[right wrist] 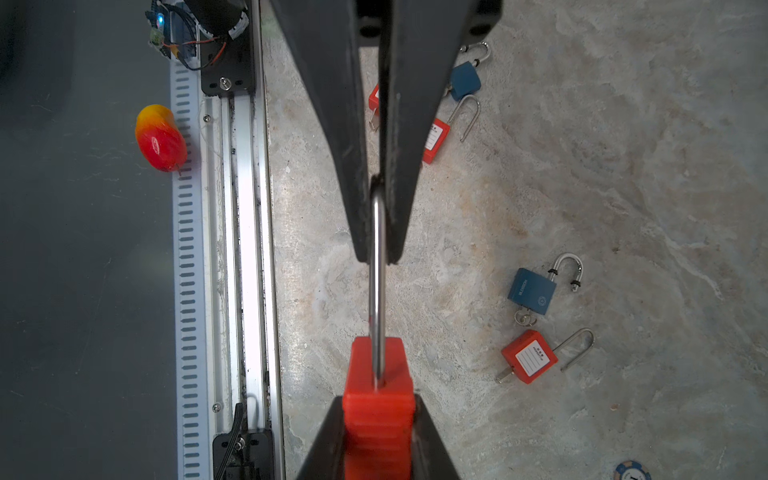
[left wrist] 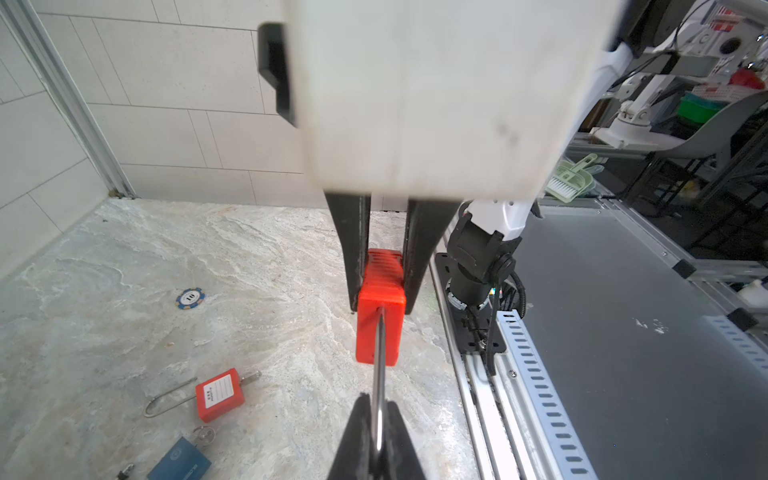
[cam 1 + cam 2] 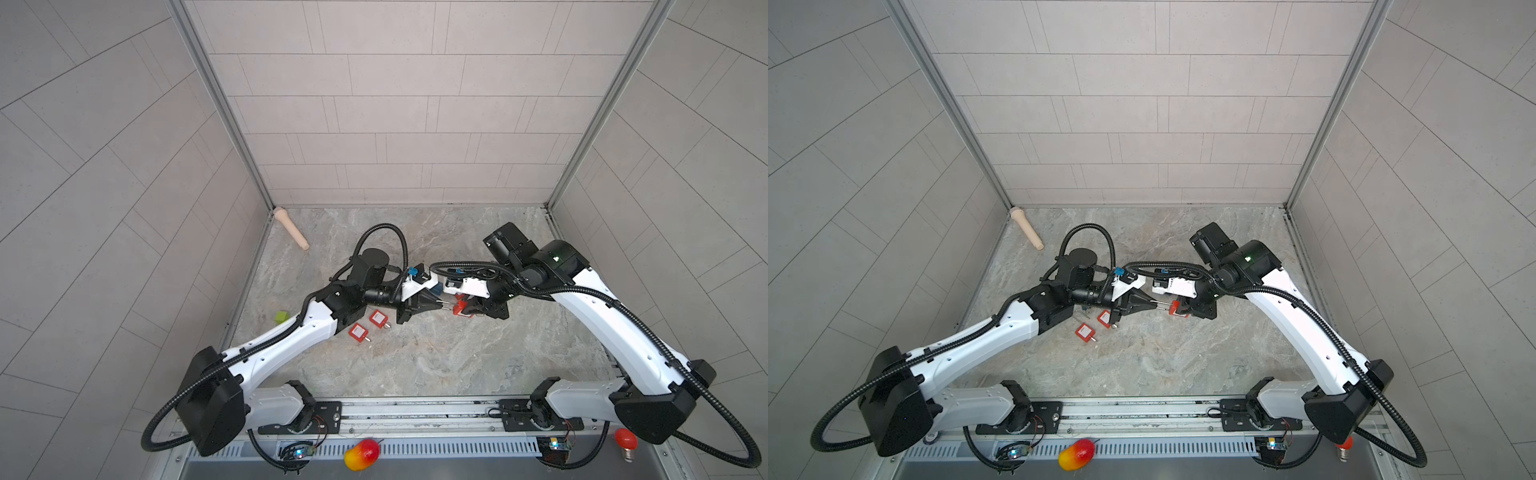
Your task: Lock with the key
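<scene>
I have the red padlock [image 2: 380,328] lifted off the surface [image 3: 415,353], near the middle of the workspace and shared between both arms. The right tool [image 1: 377,401] is clamped on the sides of the red body. The left tool [image 2: 377,403] is pressed together on the steel shackle [image 1: 377,299], pinching it at the bend end.

What matters here is the line. The shackle's long axis runs straight from the left tool's tips into the top of the body and on between the right tool's fingers. So the two tools face each other nose to nose, with the body dead ahead of the left one. Both wrist cameras see the shackle edge-on, so I cannot tell whether its free leg is seated or out.

I judge the coming move to be a push along that shared axis, the left tool driving the shackle home while the right one braces. Any sideways offset would likely make the leg bind.

I cannot make out the key on this lock; its keyway end is hidden between the right tool's fingers. A spare red padlock [image 1: 528,357] lies on the surface with a key stub showing, well apart from the grip. With both tools occupied, I expect one must let go before any key gets turned.
</scene>
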